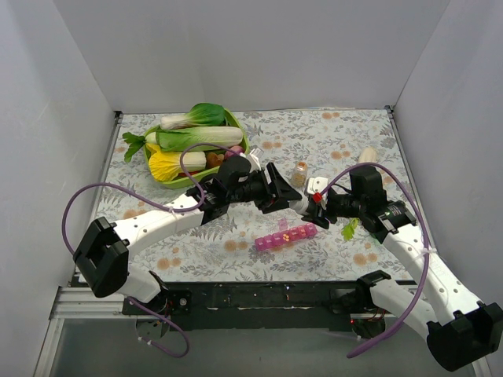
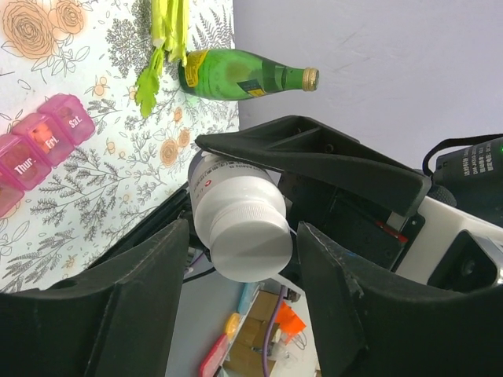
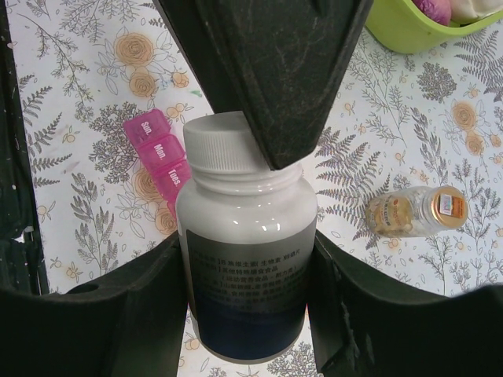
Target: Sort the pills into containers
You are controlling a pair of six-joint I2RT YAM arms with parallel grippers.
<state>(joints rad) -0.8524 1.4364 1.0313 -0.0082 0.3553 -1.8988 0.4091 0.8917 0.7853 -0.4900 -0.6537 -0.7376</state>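
My right gripper [image 3: 247, 271] is shut on the body of a white pill bottle [image 3: 247, 259], held above the patterned table. The bottle's white screw cap [image 2: 251, 243] sits between the fingers of my left gripper [image 2: 244, 263], which stands open around it: a narrow gap shows on one side, and the other finger is almost touching. From above, the two grippers meet at the bottle [image 1: 314, 188] mid-table. The pink containers strip [image 1: 285, 236] lies flat just in front of them, one of its day-labelled lids [image 2: 43, 137] open. The pills are hidden.
A small clear jar with brownish contents [image 1: 299, 173] stands just behind the grippers. A green basket [image 1: 189, 182] of vegetables sits at the back left. A dark green bottle [image 2: 244, 75] lies by the wall, with a leafy sprig [image 1: 349, 229] nearby.
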